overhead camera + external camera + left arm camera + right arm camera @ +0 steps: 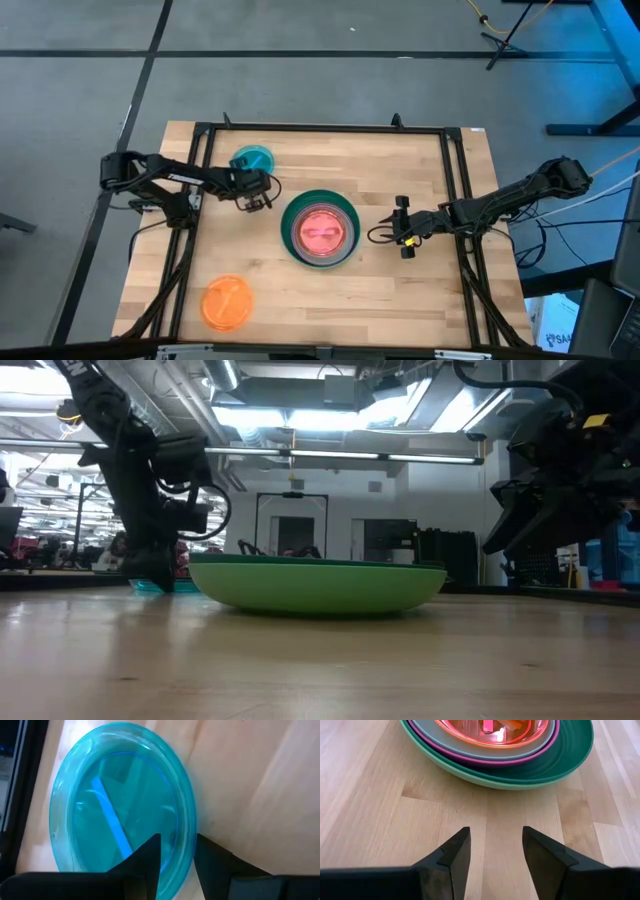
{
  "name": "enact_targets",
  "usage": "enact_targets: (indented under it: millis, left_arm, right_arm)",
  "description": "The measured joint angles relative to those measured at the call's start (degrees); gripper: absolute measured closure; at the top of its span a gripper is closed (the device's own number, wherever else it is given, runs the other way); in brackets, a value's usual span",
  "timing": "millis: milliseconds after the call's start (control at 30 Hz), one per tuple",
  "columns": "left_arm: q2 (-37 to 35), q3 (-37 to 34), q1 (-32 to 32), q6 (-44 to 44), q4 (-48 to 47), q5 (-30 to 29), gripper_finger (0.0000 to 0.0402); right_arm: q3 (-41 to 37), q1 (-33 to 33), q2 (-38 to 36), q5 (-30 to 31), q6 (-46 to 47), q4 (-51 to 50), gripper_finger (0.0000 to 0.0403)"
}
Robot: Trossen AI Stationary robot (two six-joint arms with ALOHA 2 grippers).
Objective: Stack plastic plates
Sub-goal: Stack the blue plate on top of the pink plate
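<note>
Nearest the overhead camera's bottom edge, at about seven o'clock on the table [420,290], sits an orange plate [227,302], alone and well apart from everything else.

Up at about ten o'clock, the left pincer [257,192] is down at the small translucent cyan plate [252,160]. In the left wrist view its two dark fingers [145,865] stand a little apart, one over the plate's inside and the other outside its rim, so the rim of the cyan plate [122,802] lies between them; whether they actually press on it cannot be told. A blue streak shows through the cyan plastic. From table height the same arm comes down beside the stack, with the cyan plate [160,586] a thin sliver at its foot.

At the table's middle sits the stack of plates [320,228]: a mint green plate [470,772] at the bottom touching the wood, a dark green plate [570,752] in it, then a magenta one, a pale blue one [427,727], and a red-pink plate [485,737] on top.

At three o'clock from the stack, the right pincer [403,228] hovers just beside it, apart from the plates. Its fingers [452,857] are partly open and hold nothing, with bare wood between them.

No readable writing shows on anything. A black metal frame [300,128] runs around the table's edge.
</note>
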Motion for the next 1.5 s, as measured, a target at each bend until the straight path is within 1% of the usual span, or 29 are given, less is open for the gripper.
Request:
enact_targets:
  millis: [133, 233, 300, 467, 500, 667, 833, 1000, 1200, 1367, 1500]
  left_arm:
    - [-0.1, -1.6, 1.0, 0.0, 2.2, 0.7, 0.0295]
    - [0.0, -1.7, 1.1, 0.0, 2.4, 1.4, 0.0309]
    - [0.0, -1.8, 1.1, 0.0, 2.4, 1.8, 0.0327]
    - [0.1, -1.8, 1.0, -0.3, 2.4, 2.6, 0.0387]
    - [0.1, -1.8, 1.0, -0.3, 2.4, 2.5, 0.0394]
    - [0.2, -1.7, -0.6, -1.3, 3.1, 1.2, 0.0392]
    - [0.2, 0.4, -3.5, -2.0, 2.0, 0.2, 0.0399]
    - [-0.3, 5.1, -7.8, -2.1, 1.2, -0.4, 0.0397]
    - [-0.3, 12.4, -14.3, -2.1, -0.6, -0.7, 0.0397]
    - [-0.3, 17.9, -20.2, -2.1, -0.2, -0.7, 0.0396]
    - [-0.2, 19.9, -23.6, -3.1, 0.7, 1.3, 0.0396]
  right_arm:
    - [0.0, 0.0, 0.0, 0.0, -0.2, 0.0, 0.0233]
    - [0.0, 0.0, 0.0, 0.0, -0.2, 0.0, 0.0233]
    - [0.0, 0.0, 0.0, 0.0, -0.2, 0.0, 0.0233]
    - [0.0, 0.0, 0.0, 0.0, -0.2, 0.0, 0.0233]
    - [0.0, 0.0, 0.0, 0.0, -0.2, 0.0, 0.0233]
    - [0.0, 0.0, 0.0, 0.0, -1.0, 0.0, 0.0233]
    - [0.0, 0.0, 0.0, 0.0, -1.2, 0.0, 0.0233]
    - [0.0, 0.0, 0.0, 0.0, -1.2, 0.0, 0.0233]
    - [0.0, 0.0, 0.0, 0.0, -1.1, 0.5, 0.0233]
    - [0.0, 0.0, 0.0, 0.0, -1.1, 0.8, 0.0233]
    - [0.0, 0.0, 0.0, -0.1, -1.0, 0.9, 0.0233]
